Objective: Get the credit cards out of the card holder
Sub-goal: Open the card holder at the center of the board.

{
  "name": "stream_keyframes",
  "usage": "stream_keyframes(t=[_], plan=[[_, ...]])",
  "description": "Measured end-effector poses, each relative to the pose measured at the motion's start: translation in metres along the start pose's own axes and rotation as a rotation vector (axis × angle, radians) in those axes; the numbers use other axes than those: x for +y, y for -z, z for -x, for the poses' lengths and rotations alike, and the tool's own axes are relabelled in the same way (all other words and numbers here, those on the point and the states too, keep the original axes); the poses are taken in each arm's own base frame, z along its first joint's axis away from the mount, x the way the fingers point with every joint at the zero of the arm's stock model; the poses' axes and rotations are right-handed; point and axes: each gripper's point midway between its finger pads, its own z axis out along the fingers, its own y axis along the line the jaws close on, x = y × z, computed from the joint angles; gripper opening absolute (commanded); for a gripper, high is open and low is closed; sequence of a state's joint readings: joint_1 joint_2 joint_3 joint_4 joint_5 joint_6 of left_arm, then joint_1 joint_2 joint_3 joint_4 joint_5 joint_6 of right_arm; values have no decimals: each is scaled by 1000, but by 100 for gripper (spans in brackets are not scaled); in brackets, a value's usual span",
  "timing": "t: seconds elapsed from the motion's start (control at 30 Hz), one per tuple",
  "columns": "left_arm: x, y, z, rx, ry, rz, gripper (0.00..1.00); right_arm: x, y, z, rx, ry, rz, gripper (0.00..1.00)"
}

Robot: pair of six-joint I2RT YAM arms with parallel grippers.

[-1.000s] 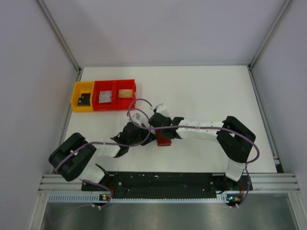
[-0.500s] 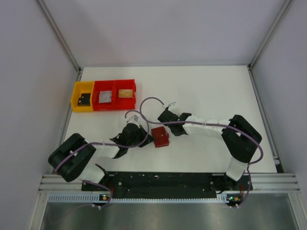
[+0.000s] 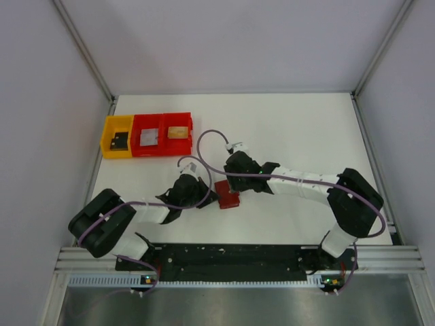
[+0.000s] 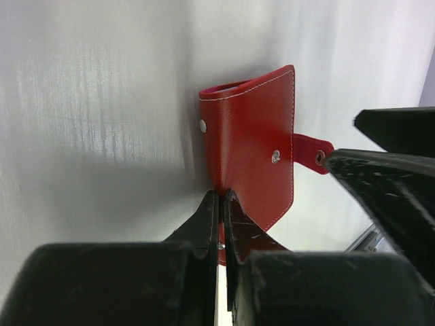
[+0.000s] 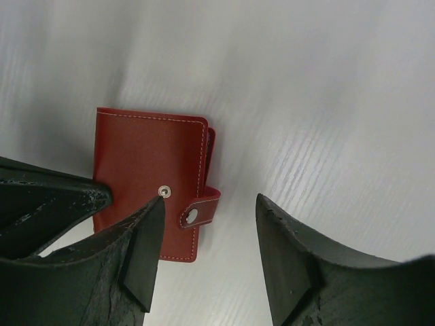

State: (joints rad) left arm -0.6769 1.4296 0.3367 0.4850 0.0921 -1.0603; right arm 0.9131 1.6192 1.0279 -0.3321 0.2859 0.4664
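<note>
Red card holder [image 5: 146, 153], folded closed, snap strap [image 5: 202, 208] unfastened, lying flat

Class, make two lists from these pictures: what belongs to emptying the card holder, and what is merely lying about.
Job: card holder, closed; left pincer, clamped on its edge; right pincer, open above it; flat cards in the bins, perhaps taken from it.
Lying about: yellow bin; two red bins.

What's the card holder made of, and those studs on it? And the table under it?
The card holder looks like leather or faux leather: matte red, fine grain, pale stitching along the edges; which one is unclear. The studs: small, round, silvery and glinting, probably metal snaps. The table: white, smooth, faint streaky sheen, likely laminate or plastic.
</note>
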Motion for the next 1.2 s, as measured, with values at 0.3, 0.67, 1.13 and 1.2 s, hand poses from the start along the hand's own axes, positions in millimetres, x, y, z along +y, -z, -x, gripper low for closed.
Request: stream_keyframes(t=[0.3,0.67,1.13,1.2], plan=[[-2,-4,3,1,-11,9,0,-11,-17,-20,63,-10,-53,33],[-18,-23,18,10,-94,39,42,-57,-25,-34,74,-141,-87,0],[-29,-12,37,-11,-374,214,98,-48,-22,-27,7,-302,216,0],[-46,-11,34,-10,-435,228,98,-45,-22,-26,0,-305,238,0]])
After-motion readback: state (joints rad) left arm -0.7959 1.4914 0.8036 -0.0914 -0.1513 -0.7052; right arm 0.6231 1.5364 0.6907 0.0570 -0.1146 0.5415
